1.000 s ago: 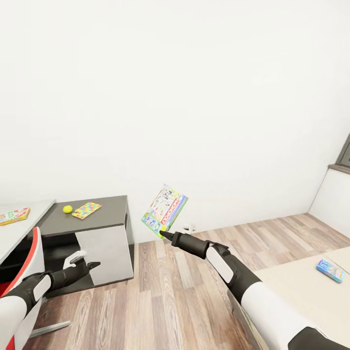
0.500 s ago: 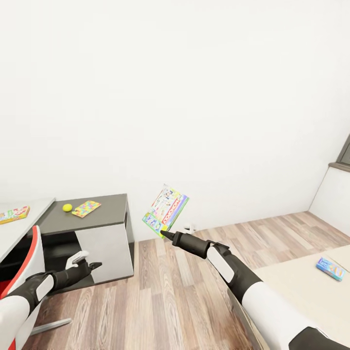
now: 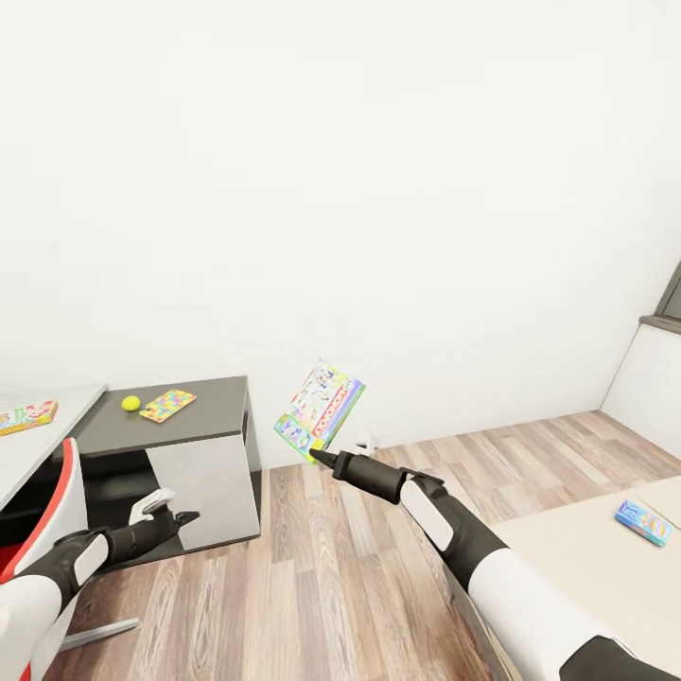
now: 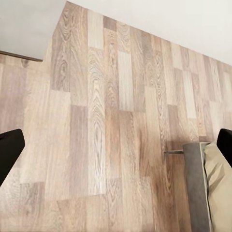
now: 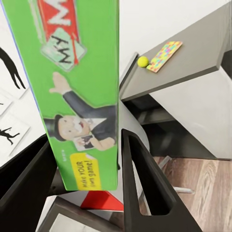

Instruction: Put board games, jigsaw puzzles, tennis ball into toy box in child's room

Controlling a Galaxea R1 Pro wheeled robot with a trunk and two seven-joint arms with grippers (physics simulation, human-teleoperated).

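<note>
My right gripper (image 3: pixel 322 459) is shut on the lower edge of a green and white board game (image 3: pixel 320 409), holding it tilted up above the wooden floor. In the right wrist view the green box (image 5: pixel 72 87) sits between the two dark fingers (image 5: pixel 140 169). A yellow tennis ball (image 3: pixel 130 403) and a colourful jigsaw puzzle (image 3: pixel 167 405) lie on the dark grey table (image 3: pixel 213 416). Another flat colourful box (image 3: pixel 26 415) rests on the light grey desk at far left. A blue board game (image 3: pixel 643 522) lies on the bed (image 3: pixel 586 558). My left gripper (image 3: pixel 165 515) hangs open and empty, low in front of the table.
A red chair (image 3: pixel 57 511) stands at the left beside my left arm. The bed's corner (image 4: pixel 203 193) borders the wooden floor (image 3: pixel 340 577) on the right. A white wall runs behind the table.
The view has hardly shifted, so the table's things sit in almost the same place. The right gripper still holds the board game in nearly the same pose.
</note>
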